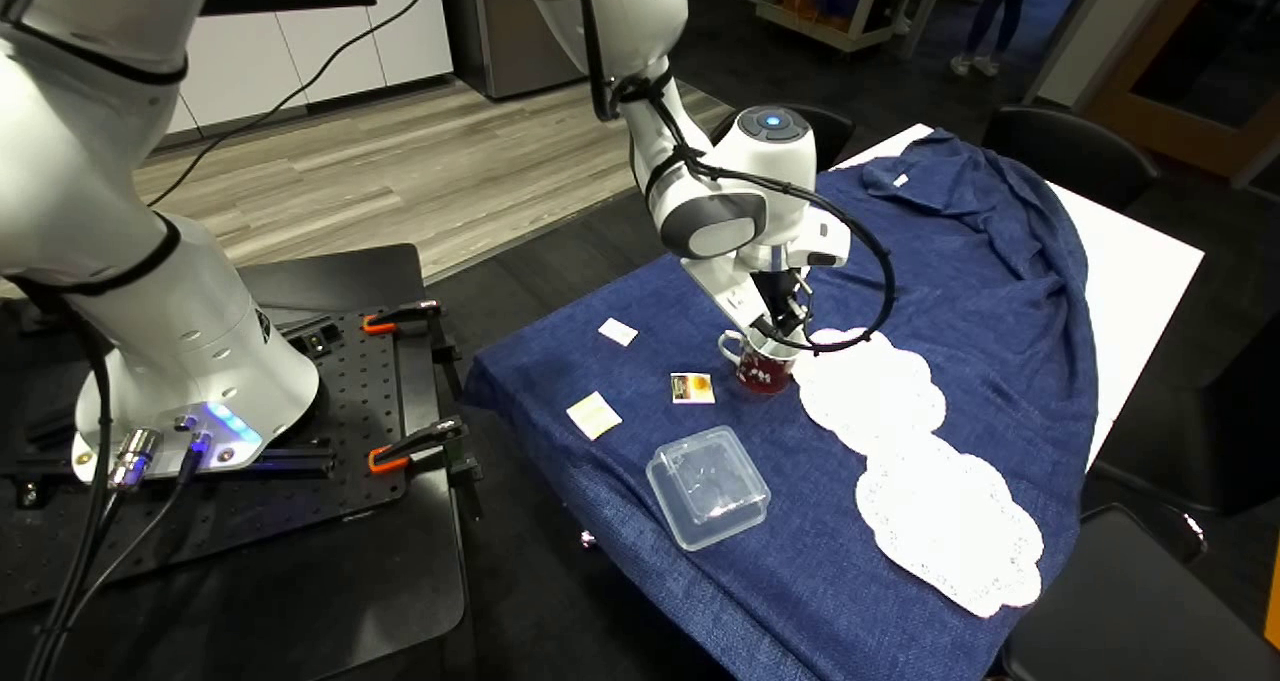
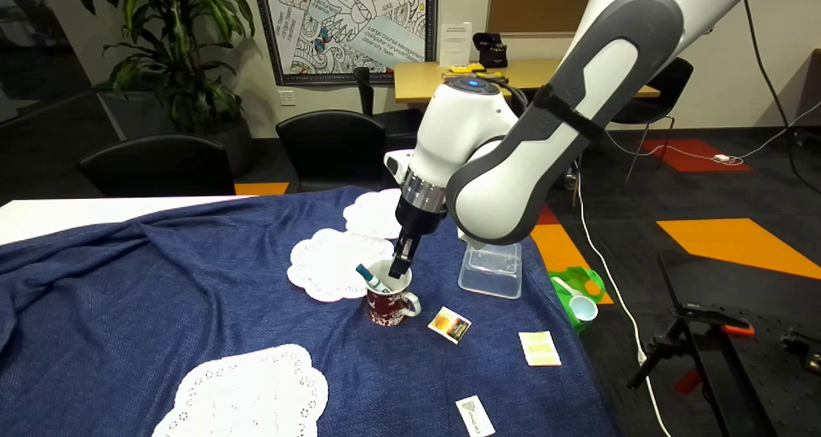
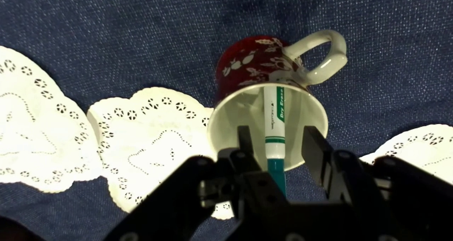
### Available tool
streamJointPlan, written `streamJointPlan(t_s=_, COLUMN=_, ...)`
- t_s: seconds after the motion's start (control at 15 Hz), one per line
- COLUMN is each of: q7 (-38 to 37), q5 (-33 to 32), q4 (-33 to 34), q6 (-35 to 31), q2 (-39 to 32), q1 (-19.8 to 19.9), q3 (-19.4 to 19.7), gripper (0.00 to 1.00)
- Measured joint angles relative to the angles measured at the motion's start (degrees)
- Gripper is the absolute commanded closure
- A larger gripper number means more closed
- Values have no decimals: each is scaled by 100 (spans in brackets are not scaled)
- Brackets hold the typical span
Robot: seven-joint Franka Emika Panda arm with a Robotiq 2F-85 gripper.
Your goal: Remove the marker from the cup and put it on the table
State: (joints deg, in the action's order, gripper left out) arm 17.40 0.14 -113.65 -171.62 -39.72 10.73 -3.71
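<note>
The cup (image 3: 247, 62), dark red outside and whitish inside, stands upright on the table (image 2: 211, 302) with its navy cloth; it shows in both exterior views (image 1: 766, 373) (image 2: 386, 308). The marker (image 3: 275, 149), white with a teal cap, leans inside the cup, its cap (image 2: 365, 272) sticking out above the rim. It cannot be made out in an exterior view, behind the gripper (image 1: 785, 323). My gripper (image 3: 279, 136) is open, its fingers apart on either side of the marker in the wrist view. In an exterior view, its tips (image 2: 400, 271) are at the cup's mouth.
A clear square plastic container (image 1: 710, 486) stands near the cup. White lacy doilies (image 1: 875, 391) lie beside the cup. Small packets (image 2: 450, 325) lie on the cup's handle side, with a yellow one (image 2: 539, 348) and a white one (image 2: 475, 416) farther off.
</note>
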Motion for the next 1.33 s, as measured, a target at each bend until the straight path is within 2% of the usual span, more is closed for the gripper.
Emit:
streamJointPlan(t_s=0.47, q7=-9, q5=0, q4=466, q6=5, q2=-450, q1=18, q3=-28, gripper=59)
streamJointPlan(t_s=1.0, q7=-21, q5=0, q4=933, q6=13, q2=-870, q1=40, q3=-129, gripper=60)
streamJointPlan(t_s=1.07, q7=-29, q5=0, q4=982, q6=18, q2=-916, q1=42, q3=-142, gripper=66)
streamJointPlan(t_s=1.13, q7=-49, q5=0, q4=1026, q6=28, q2=-955, q1=42, q3=-145, gripper=81)
streamJointPlan(t_s=1.33, q7=-81, q5=0, q4=1138, q6=77, q2=-1058, q1=42, q3=-146, gripper=100)
